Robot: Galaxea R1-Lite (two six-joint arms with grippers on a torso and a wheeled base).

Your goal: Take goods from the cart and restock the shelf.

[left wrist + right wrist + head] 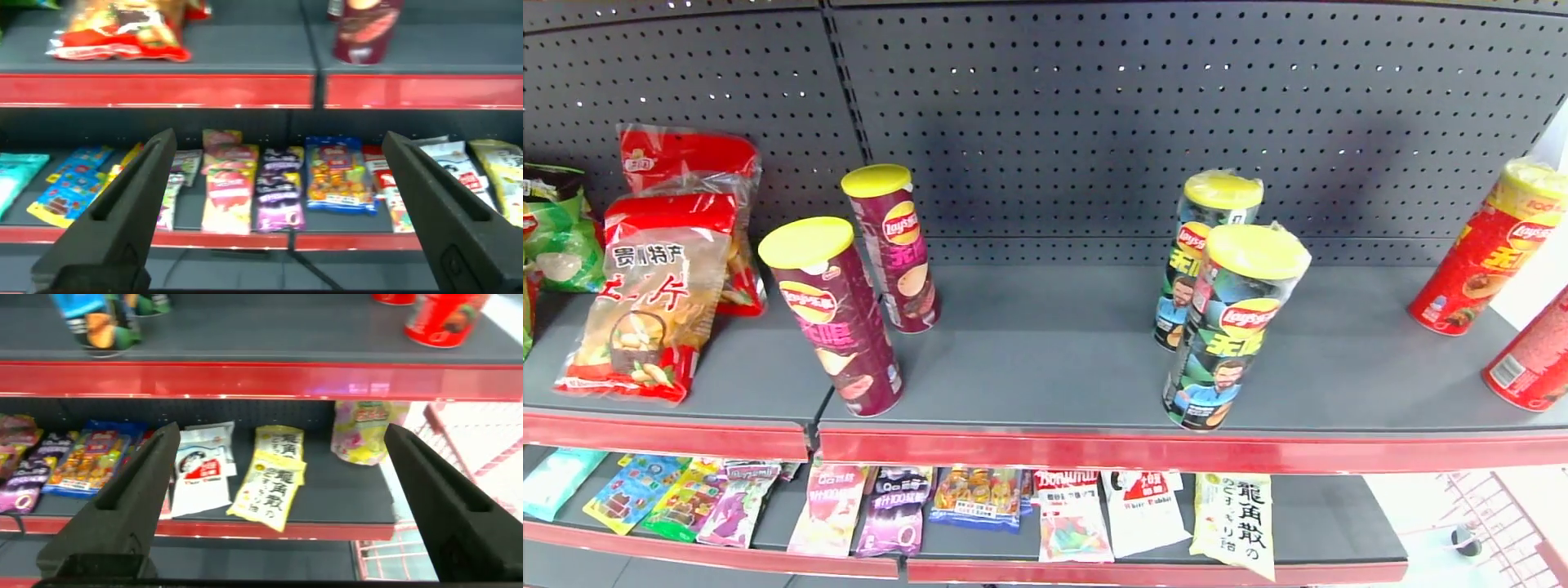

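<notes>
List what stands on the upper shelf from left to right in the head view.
green bag → front red bag → front purple can → rear purple can → front dark can → red can

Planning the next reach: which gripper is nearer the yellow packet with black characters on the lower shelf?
Right. The right gripper faces the yellow packet almost head-on; the left gripper faces the purple packet, farther along the shelf to the robot's left.
</notes>
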